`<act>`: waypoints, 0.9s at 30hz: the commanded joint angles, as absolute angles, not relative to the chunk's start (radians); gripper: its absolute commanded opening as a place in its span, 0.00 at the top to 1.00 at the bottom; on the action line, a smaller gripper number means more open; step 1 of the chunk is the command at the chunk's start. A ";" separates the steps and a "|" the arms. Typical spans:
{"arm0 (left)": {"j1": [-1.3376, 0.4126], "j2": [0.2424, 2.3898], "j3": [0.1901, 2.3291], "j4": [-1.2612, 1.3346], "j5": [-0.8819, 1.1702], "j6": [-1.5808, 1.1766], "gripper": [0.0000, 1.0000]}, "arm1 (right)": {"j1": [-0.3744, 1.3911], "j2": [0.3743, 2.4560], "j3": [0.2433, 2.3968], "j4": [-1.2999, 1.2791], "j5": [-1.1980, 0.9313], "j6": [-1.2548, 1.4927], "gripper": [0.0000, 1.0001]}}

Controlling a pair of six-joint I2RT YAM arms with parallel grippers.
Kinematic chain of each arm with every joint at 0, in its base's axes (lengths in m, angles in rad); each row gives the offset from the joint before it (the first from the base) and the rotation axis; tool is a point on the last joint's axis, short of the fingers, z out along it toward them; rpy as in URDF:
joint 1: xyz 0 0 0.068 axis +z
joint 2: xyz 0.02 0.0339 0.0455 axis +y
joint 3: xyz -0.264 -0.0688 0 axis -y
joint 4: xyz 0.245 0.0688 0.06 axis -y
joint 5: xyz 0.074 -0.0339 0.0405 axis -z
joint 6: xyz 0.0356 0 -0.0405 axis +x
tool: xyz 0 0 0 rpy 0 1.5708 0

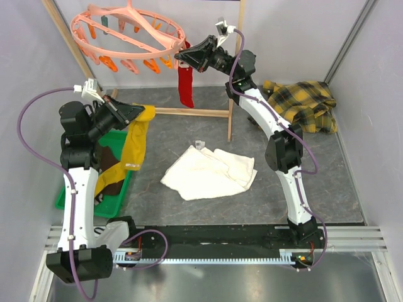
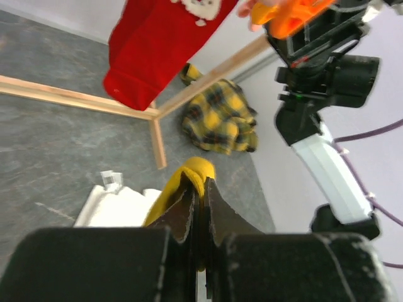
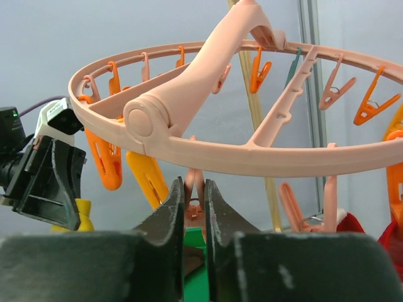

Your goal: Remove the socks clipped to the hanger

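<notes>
The salmon-pink hanger (image 1: 129, 31) hangs at the back left. A red sock (image 1: 185, 88) dangles from a clip at its right rim and also shows in the left wrist view (image 2: 157, 50). My right gripper (image 1: 187, 56) is at that rim, above the red sock. In the right wrist view it (image 3: 194, 185) is shut on a pink clip (image 3: 203, 189) under the ring (image 3: 252, 157). My left gripper (image 1: 143, 113) is shut on a mustard yellow sock (image 1: 135, 141) that hangs limp below it, away from the hanger. The sock's folded edge (image 2: 194, 171) shows between the jaws.
A green bin (image 1: 75, 195) under the left arm holds a dark brown sock (image 1: 112, 170). A white towel (image 1: 211, 171) lies mid-table. The plaid shirt (image 1: 302, 104) lies at the back right. The wooden frame rack (image 1: 230, 113) stands behind the towel.
</notes>
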State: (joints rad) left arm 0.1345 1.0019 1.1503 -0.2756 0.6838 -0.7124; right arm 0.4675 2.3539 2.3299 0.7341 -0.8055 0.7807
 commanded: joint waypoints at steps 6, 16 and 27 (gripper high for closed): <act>0.140 0.833 1.037 -0.419 -0.108 -0.535 0.98 | 0.472 2.234 2.235 0.747 -0.785 0.779 0.70; 0.143 0.906 0.841 -0.429 -0.546 -0.658 0.88 | 0.494 2.161 2.171 0.670 -0.775 0.750 0.72; 0.143 0.878 0.876 -0.395 -0.465 -0.597 0.01 | 0.537 2.128 2.175 0.548 -0.695 0.710 0.74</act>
State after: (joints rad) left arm 0.1421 0.9497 0.8337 -0.5652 -0.5373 -0.7376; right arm 0.5114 2.2074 2.1750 0.5995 -0.7364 0.7490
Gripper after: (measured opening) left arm 0.991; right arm 0.296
